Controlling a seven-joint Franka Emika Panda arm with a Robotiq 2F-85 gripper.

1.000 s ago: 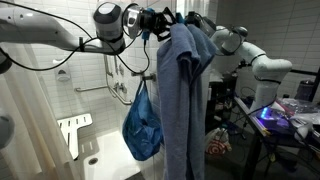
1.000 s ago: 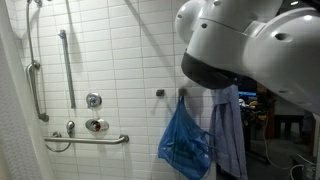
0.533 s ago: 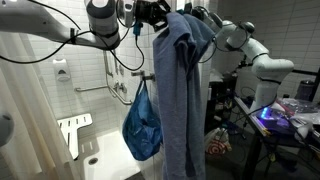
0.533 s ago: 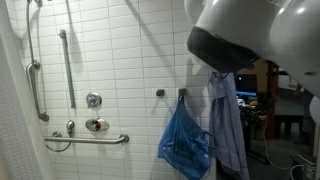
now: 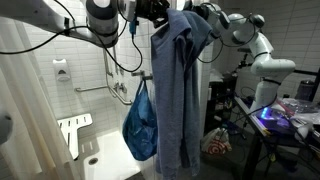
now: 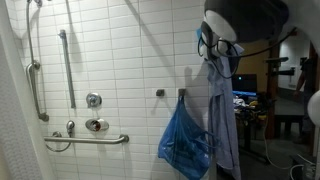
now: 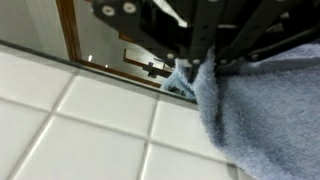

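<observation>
Gripper (image 5: pixel 160 16) clenched on the top edge of grey-blue cloth (image 5: pixel 180 90), which hangs straight down at full length just beside blue bag (image 5: pixel 142 125) hanging on white tiled wall (image 6: pixel 120 60).

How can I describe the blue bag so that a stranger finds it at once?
On the white tiled wall, right of the grab bars, a bag hangs from a hook. It is bright blue, crinkled and short, unlike the long, dull grey-blue towel beside it.
</observation>
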